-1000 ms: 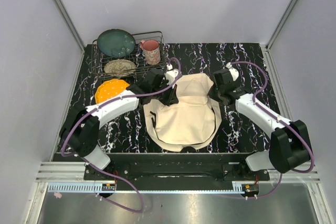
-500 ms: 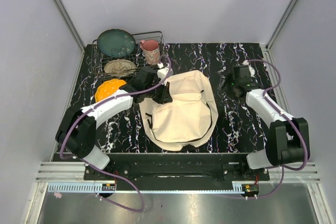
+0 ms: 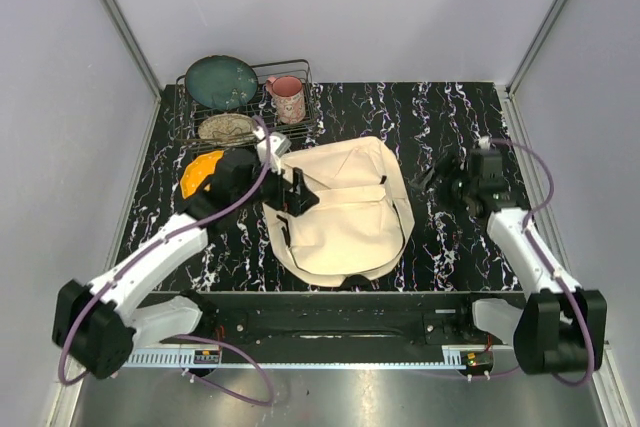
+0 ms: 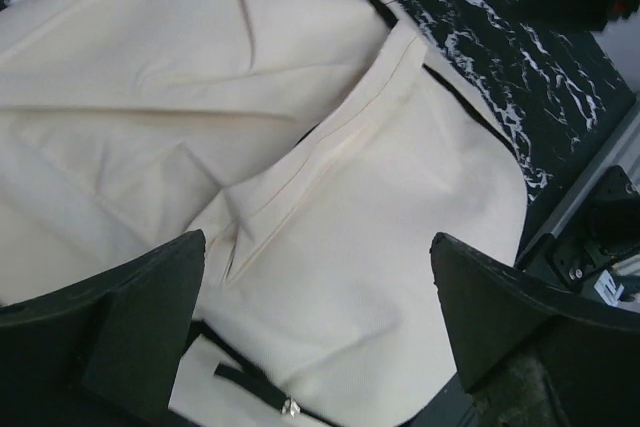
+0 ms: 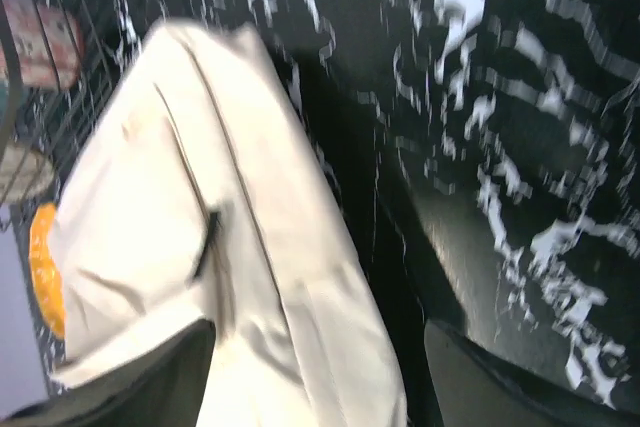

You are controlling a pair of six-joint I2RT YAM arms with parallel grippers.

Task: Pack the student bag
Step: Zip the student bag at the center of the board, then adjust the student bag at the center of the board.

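**Student bag (image 3: 340,212) lying flat mid-table, both claws spread**

You are seeing it resting on the black marbled table (image 3: 450,112), between your two arms. A wire rack (image 3: 308,82) is standing at the far left. Your left claw (image 3: 297,192) is hovering spread wide over the bag's left edge, gripping nothing. Your right claw (image 3: 436,179) is hanging spread beside its right edge, apart from it. A pink mug (image 3: 289,99) is sitting in the rack.

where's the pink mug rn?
Top view, far left: the pink patterned mug stands at the right end of the black wire dish rack, just right of the dark green plate.
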